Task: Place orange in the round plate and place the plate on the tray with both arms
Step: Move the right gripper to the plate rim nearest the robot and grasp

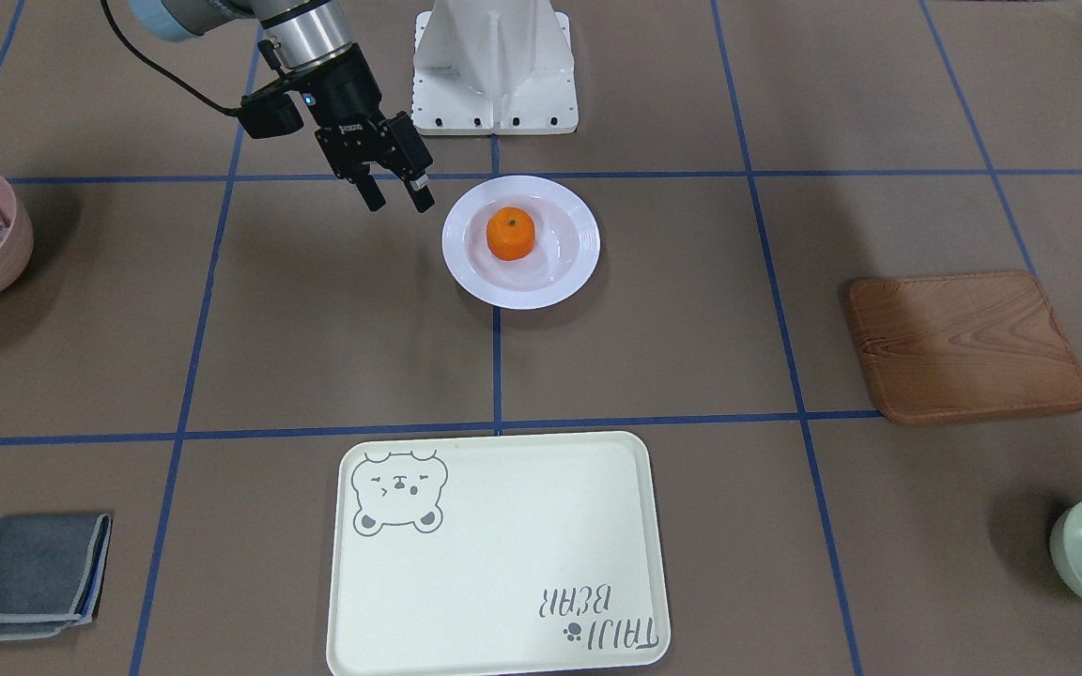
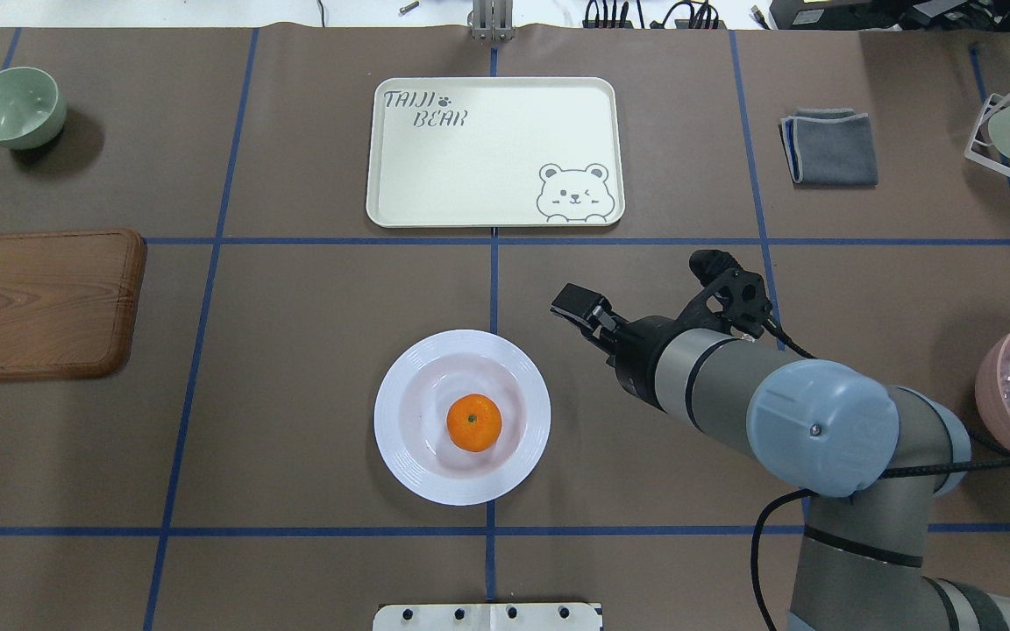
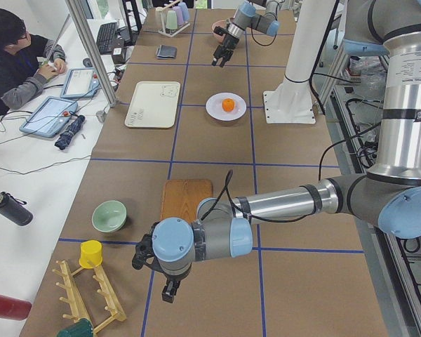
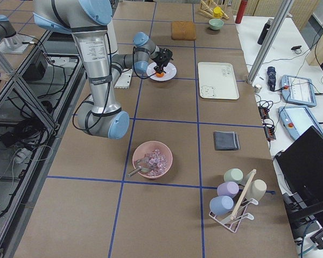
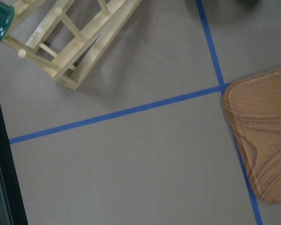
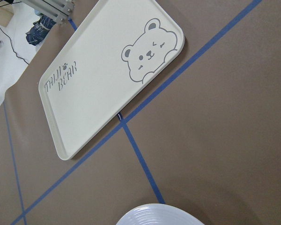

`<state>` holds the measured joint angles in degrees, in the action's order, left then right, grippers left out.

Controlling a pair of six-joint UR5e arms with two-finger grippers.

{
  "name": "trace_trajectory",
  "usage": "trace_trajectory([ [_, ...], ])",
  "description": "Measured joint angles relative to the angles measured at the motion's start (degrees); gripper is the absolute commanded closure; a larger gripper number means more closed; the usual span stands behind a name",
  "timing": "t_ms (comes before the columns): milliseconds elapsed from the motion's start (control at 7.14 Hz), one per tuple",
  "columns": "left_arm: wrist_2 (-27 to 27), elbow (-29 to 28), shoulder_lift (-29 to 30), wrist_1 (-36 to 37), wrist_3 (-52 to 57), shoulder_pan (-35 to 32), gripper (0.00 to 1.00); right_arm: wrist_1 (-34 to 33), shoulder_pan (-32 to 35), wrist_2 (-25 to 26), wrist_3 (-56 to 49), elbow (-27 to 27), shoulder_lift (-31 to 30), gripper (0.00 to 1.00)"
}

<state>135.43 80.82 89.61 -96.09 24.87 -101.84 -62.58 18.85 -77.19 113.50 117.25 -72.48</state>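
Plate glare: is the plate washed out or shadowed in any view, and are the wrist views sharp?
Front-facing: the plate has a soft sheen, ridges readable, faint shadow beside it. Overhead: pinkish tint around the orange, nothing blown out. Left wrist: slightly soft on the board. Right wrist: tray print crisp, plate cut off at the bottom.

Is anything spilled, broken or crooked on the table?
Nothing stands out. The orange sits whole in the round plate, which lies flat on the table. The tray lies flat too, roughly square to the blue lines. The grey cloth is neatly folded.
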Motion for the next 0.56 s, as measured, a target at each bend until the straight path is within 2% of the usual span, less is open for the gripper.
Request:
trace_trajectory([
  [420, 1.1, 0.9, -1.3, -2.5, -3.2, 0.0, 0.01, 11.8, -9.0, 13.0, 3.4, -7.9, -0.2, 0.02],
  [560, 2.5, 1.2, -1.4, -2.9, -5.9, 0.0, 0.01, 14.8, -10.8, 15.1, 3.6, -10.1, -0.2, 0.02],
])
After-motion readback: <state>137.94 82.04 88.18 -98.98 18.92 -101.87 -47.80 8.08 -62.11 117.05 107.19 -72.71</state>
